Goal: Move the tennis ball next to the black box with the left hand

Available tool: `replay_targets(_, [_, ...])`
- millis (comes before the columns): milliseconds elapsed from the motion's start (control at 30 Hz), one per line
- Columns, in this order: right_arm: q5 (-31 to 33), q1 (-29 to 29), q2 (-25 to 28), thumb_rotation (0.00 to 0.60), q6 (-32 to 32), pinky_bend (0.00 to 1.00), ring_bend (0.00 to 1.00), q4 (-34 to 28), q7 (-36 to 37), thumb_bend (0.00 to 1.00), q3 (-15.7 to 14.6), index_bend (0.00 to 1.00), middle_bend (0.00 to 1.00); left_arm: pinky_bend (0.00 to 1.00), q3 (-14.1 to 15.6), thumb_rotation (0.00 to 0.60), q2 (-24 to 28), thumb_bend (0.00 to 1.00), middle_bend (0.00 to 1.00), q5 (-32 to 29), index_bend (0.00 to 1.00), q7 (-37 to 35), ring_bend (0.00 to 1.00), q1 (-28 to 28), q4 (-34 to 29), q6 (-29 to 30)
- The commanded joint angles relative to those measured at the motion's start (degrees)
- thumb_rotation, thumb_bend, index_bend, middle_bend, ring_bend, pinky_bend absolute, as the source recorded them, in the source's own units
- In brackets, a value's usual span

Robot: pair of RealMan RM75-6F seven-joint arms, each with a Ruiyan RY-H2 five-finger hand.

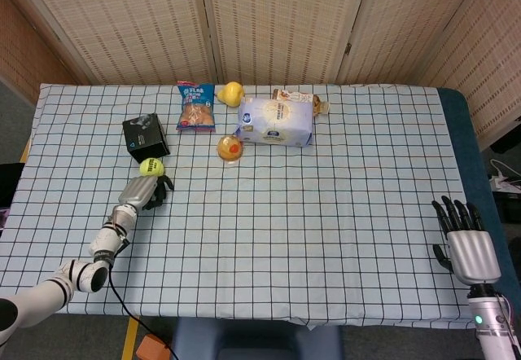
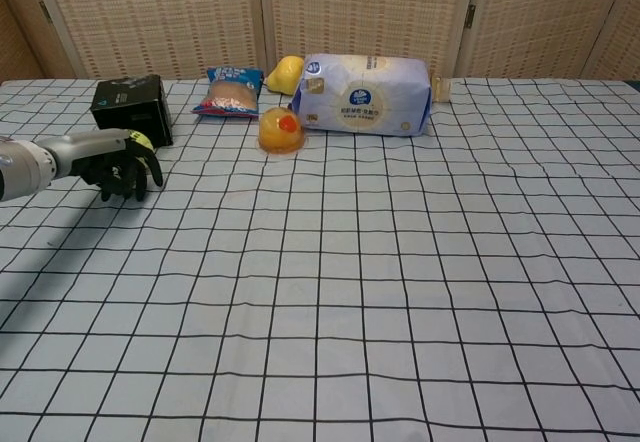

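Observation:
The yellow-green tennis ball (image 1: 151, 166) lies on the checked cloth just in front of the black box (image 1: 146, 138), close to its near edge. My left hand (image 1: 146, 190) sits right in front of the ball and touches it with its far side. Its dark fingers (image 1: 161, 186) are curled downward with nothing inside them. In the chest view the ball (image 2: 141, 142) peeks over the left hand (image 2: 118, 167), beside the box (image 2: 130, 107). My right hand (image 1: 466, 234) hangs off the table's right front corner, fingers straight and apart, holding nothing.
Behind the box lie a blue snack bag (image 1: 195, 106), a yellow fruit (image 1: 232, 93) and a large white-and-blue pack (image 1: 277, 121); an orange jelly cup (image 1: 230, 148) lies to the right of the box. A small wrapped item (image 1: 297, 96) lies at the back.

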Motion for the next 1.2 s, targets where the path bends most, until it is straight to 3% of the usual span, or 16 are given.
replay_targets(33, [0.02, 0.02, -0.02, 0.6, -0.09, 0.05, 0.0, 0.0, 0.0, 0.27, -0.03, 0.02, 0.0, 0.56, -0.54, 0.6, 0.14, 0.84, 0.51, -1.07, 0.41, 3.67, 0.47, -0.1, 0.35, 0.23])
replay_targets(333, [0.11, 0.09, 0.01, 0.6, -0.36, 0.05, 0.0, 0.03, -0.02, 0.27, -0.1, 0.02, 0.0, 0.56, -1.5, 0.6, -1.32, 0.85, 0.48, -2.19, 0.39, 8.91, 0.46, -0.38, 1.88, 0.79])
replay_targets(567, [0.09, 0.11, 0.02, 0.6, -0.48, 0.05, 0.0, 0.01, -0.01, 0.27, -0.17, 0.02, 0.0, 0.53, -2.73, 0.6, -2.4, 0.84, 0.38, -2.74, 0.3, 10.13, 0.35, -0.85, 2.8, 0.37])
replay_targets(767, [0.11, 0.13, 0.09, 0.6, -0.58, 0.05, 0.0, -0.04, 0.06, 0.27, -0.2, 0.02, 0.0, 0.47, -3.5, 0.6, -3.41, 0.84, 0.32, -3.34, 0.25, 11.65, 0.25, -1.41, 4.45, -0.19])
replay_targets(1067, [0.15, 0.13, 0.2, 0.6, -0.58, 0.05, 0.0, -0.14, 0.24, 0.27, -0.17, 0.02, 0.0, 0.37, -4.63, 0.6, -5.01, 0.82, 0.23, -5.65, 0.18, 13.64, 0.19, -1.98, 7.6, -2.36])
replay_targets(1200, [0.45, 0.22, 0.18, 0.6, -0.87, 0.05, 0.0, -0.08, 0.26, 0.27, -0.07, 0.02, 0.0, 0.29, -5.1, 0.6, -5.45, 0.79, 0.17, -5.71, 0.12, 13.74, 0.13, -2.4, 8.75, -2.9])
